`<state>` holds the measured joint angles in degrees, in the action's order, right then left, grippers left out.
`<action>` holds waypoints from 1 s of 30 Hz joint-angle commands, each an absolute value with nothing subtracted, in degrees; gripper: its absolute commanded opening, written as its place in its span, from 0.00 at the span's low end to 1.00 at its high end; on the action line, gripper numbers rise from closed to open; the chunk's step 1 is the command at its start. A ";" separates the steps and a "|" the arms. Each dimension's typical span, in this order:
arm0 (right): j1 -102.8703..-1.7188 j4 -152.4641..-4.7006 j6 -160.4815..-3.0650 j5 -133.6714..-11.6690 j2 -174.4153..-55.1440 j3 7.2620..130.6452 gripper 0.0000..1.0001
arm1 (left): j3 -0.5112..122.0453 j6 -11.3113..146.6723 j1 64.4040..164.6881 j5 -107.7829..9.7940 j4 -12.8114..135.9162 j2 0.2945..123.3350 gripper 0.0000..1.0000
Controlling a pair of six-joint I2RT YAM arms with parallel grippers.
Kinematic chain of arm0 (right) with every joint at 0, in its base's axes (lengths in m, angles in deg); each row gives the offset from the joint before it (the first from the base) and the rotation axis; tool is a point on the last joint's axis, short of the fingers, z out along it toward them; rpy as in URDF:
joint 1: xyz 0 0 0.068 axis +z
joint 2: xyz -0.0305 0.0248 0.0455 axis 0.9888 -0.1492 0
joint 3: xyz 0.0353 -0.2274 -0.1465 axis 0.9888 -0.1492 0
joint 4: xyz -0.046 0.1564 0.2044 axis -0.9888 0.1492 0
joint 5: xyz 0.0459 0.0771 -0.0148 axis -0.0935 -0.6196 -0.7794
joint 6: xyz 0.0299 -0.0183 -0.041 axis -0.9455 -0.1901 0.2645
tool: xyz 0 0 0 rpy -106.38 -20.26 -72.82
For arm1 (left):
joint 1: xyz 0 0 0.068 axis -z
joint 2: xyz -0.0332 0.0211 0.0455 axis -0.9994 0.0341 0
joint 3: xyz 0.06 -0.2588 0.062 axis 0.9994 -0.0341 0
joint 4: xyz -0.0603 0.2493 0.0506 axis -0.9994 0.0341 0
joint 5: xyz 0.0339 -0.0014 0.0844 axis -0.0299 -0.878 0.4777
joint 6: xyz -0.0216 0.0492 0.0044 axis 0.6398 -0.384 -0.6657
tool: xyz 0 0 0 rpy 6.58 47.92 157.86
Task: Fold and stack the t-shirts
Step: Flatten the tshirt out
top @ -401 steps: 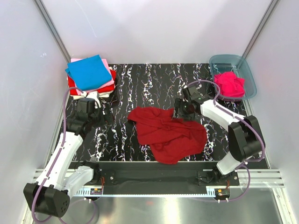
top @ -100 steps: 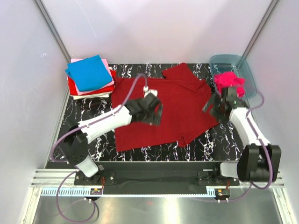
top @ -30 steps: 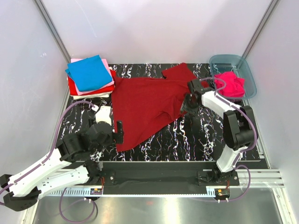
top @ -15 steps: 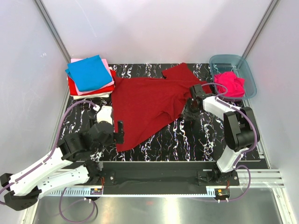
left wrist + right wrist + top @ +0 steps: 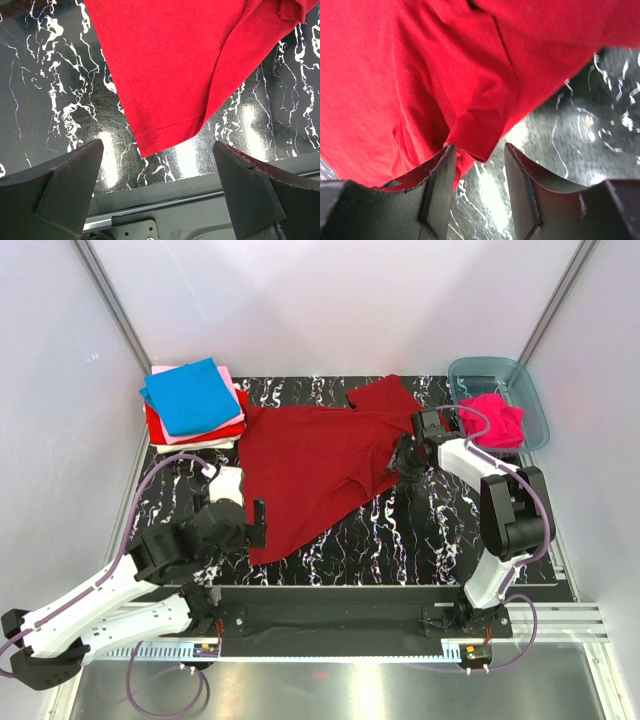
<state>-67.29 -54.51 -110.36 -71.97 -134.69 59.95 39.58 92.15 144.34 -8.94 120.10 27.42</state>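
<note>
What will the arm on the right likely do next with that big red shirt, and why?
Probably close the right pincer: it straddles a doubled-over flap of the dark red shirt at its right edge, with the jaws half open and nothing gripped yet.

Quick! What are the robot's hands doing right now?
Left gripper: wide open, holding nothing.
Right gripper: partly open around a fold of the dark red shirt, grip unclear.

The dark red shirt point(image 5: 310, 465), crumpled in a heap earlier, now lies spread out. The left gripper point(image 5: 157, 147) has pulled back to its near corner. The right gripper point(image 5: 476, 150) has narrowed around a fold at its right edge.
</note>
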 commanded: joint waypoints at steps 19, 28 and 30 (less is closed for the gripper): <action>-68.68 -51.51 -107.57 -71.37 -135.85 64.60 0.00 | 39.84 92.14 143.77 -6.72 117.88 28.24 0.99; -69.29 -40.43 -112.39 -61.61 -105.13 50.82 0.00 | 39.93 91.43 142.45 -8.12 117.53 30.43 0.99; -69.29 -37.79 -113.71 -60.64 -98.86 46.25 0.00 | 40.10 91.61 142.45 -7.95 117.88 30.97 0.99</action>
